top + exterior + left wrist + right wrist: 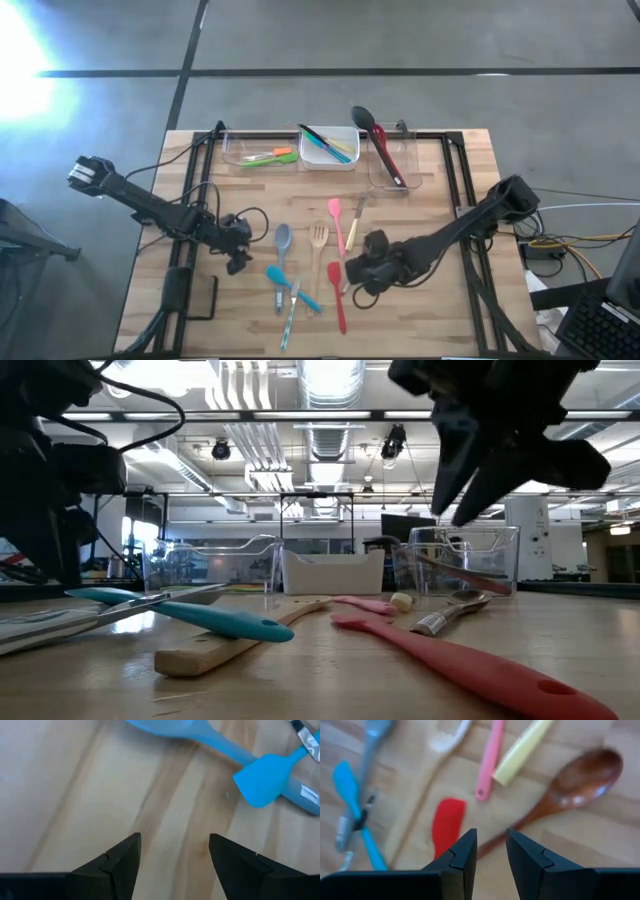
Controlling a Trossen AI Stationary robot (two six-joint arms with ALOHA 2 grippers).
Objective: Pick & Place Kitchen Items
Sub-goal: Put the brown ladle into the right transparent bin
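Several utensils lie flat on the wooden table (440, 300): a grey spoon (283, 240), a wooden fork (318, 250), a pink spatula (337, 222), a red spatula (337, 292) and a teal spatula (285, 288). My left gripper (238, 265) is open and empty above bare wood, just left of the teal spatula (262, 782). My right gripper (352, 274) hangs above the table, its fingers a little apart and empty (491, 840). Beneath it lie the red spatula's head (447, 822) and a wooden spoon (570, 785).
Three tubs stand along the far edge. A clear one (258, 150) holds green and orange utensils, a white one (330, 146) holds several more, and a clear one (392, 165) holds a black ladle and a red utensil. Bare wood lies at the near right.
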